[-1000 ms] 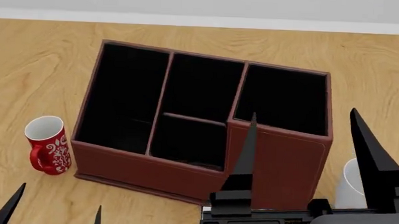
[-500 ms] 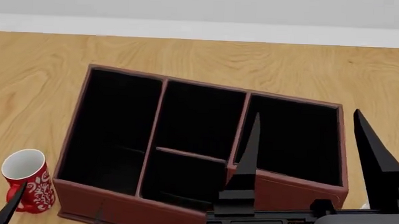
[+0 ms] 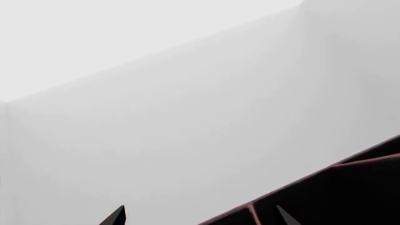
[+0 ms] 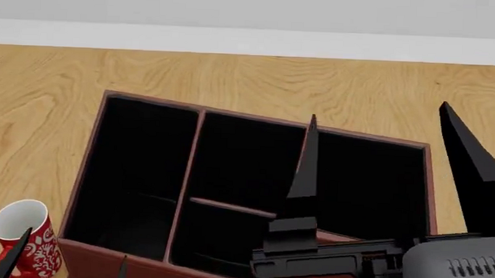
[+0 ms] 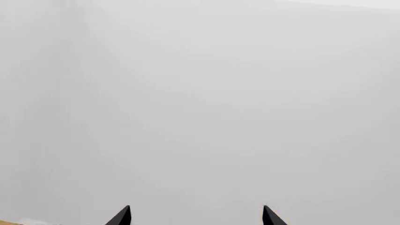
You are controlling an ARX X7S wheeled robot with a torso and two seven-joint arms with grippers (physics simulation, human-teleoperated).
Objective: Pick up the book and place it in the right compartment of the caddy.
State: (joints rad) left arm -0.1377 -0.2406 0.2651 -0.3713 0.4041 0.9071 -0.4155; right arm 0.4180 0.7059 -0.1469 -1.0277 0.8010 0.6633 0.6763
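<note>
In the left wrist view, a corner of the reddish-brown caddy (image 3: 350, 187) with its black lining is seen. The left gripper (image 3: 200, 216) is shown only by two spread dark tips with nothing between them.

In the head view, the caddy (image 4: 90, 164) is seen on the wooden table (image 4: 233, 76), its right compartment (image 4: 369, 180) black-lined. The right gripper (image 4: 387, 150) is held wide apart and empty above that compartment. A red patterned mug (image 4: 22, 236) stands beside the caddy. The book cannot be seen.

In the right wrist view, only the spread tips of the right gripper (image 5: 195, 216) are shown against a pale wall.
</note>
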